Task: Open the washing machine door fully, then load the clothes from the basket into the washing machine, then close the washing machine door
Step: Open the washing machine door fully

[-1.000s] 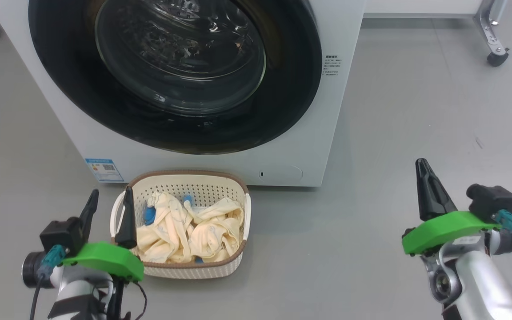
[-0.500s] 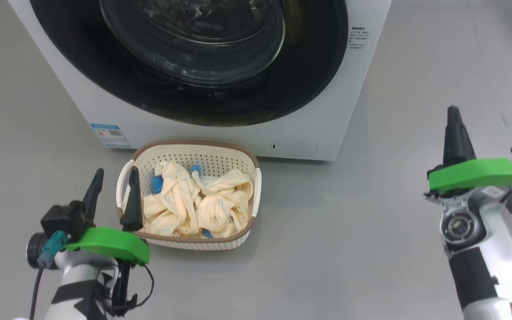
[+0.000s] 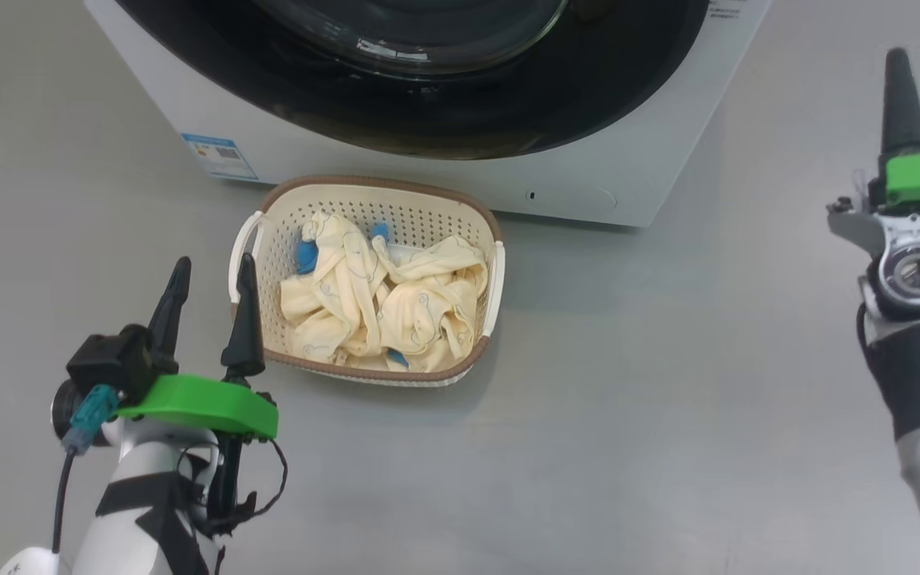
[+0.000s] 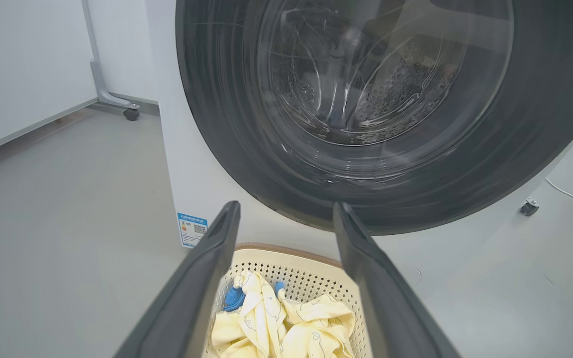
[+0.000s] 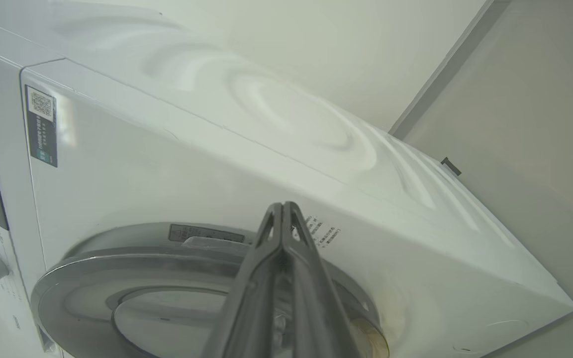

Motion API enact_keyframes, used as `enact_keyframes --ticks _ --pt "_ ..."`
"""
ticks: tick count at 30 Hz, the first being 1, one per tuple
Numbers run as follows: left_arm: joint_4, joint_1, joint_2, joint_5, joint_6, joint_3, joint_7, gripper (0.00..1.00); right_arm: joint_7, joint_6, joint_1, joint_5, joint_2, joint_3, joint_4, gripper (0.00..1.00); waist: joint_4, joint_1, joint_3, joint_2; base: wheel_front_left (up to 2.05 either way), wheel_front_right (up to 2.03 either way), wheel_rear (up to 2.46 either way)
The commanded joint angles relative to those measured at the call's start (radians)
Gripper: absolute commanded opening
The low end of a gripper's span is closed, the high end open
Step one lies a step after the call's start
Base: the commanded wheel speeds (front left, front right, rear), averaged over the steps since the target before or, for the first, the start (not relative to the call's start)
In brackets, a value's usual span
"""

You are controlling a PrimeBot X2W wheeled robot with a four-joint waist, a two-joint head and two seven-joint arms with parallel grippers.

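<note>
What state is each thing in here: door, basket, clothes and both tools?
washing machine door: shut.
basket: upright on the floor, loaded.
clothes: crumpled inside the basket.
left tool: open, empty, beside the basket.
right tool: shut, empty.

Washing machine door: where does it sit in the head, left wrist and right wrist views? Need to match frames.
Head view: the door runs along the top edge, centre, cut off by the frame.
Left wrist view: the door takes the upper centre and right, face-on.
Right wrist view: the door is at the lower left to centre, seen slantwise.
Shared landmark: the white washer body around it.
</note>
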Motion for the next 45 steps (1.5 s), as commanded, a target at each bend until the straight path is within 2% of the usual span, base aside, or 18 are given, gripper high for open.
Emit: enact_keyframes --ticks 1,8,16,17,25,37,45 --pt "-0.038 -0.034 0.017 -0.005 0.001 0.026 -0.011 1.0 0.026 0.012 -0.062 0.053 -0.026 0.025 -0.031 0.0 0.017 0.0 0.024 0.0 0.0 0.0 0.0" --pt "-0.044 -0.047 0.015 -0.014 0.001 0.025 -0.011 1.0 0.191 0.012 -0.166 0.235 -0.096 0.038 -0.02 0.0 0.039 0.0 0.063 0.0 0.0 0.0 0.0" --pt "-0.048 -0.058 0.015 -0.033 0.001 0.021 -0.011 1.0 0.399 0.012 -0.279 0.336 -0.145 0.038 0.018 0.0 0.052 0.0 0.093 0.0 0.0 0.0 0.0" --pt "-0.048 -0.058 0.015 -0.033 0.001 0.021 -0.011 1.0 0.399 0.012 -0.279 0.336 -0.145 0.038 0.018 0.0 0.052 0.0 0.093 0.0 0.0 0.0 0.0" --pt "-0.055 -0.073 0.015 -0.042 0.001 0.022 -0.011 1.0 0.597 0.012 -0.385 0.381 -0.159 0.048 0.067 0.0 0.058 0.0 0.133 0.0 0.0 0.0 0.0" --pt "-0.062 -0.09 0.015 -0.043 0.001 0.031 -0.011 1.0 0.802 0.012 -0.508 0.392 -0.153 0.065 0.101 0.0 0.053 0.0 0.18 0.0 0.0 0.0 0.0" --pt "-0.066 -0.101 0.015 -0.044 0.001 0.029 -0.011 1.0 0.847 0.012 -0.582 0.364 -0.149 0.074 0.136 0.0 0.052 0.0 0.21 0.0 0.0 0.0 0.0"
